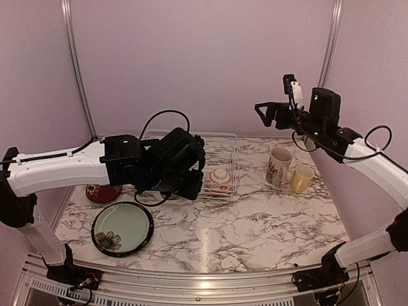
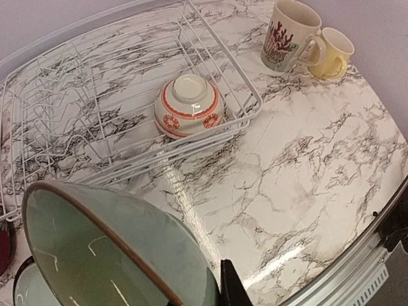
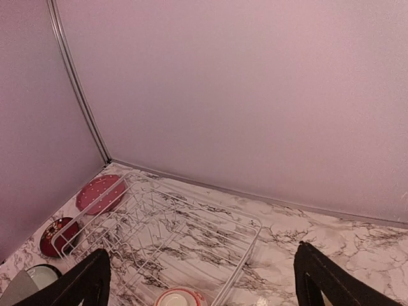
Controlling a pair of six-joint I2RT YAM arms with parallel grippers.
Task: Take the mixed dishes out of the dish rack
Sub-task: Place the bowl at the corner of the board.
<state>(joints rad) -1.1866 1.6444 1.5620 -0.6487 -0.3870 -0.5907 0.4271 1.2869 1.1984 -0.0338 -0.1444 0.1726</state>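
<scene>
Marble table (image 2: 306, 166), left wrist shows held green plate (image 2: 108, 255)

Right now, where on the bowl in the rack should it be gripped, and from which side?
Probably the small raised foot ring of the bowl, taken from straight above. It sits upside down with its rim on the wires, and the rack walls crowd its sides near the corner.

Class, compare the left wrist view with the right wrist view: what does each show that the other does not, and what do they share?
Left wrist only: the cream mug and yellow mug, standing together outside the dish rack. Right wrist only: the pink dotted plate beyond the rack, and the right fingers, open. Both: the rack, the patterned bowl in it, and the marble table.
</scene>
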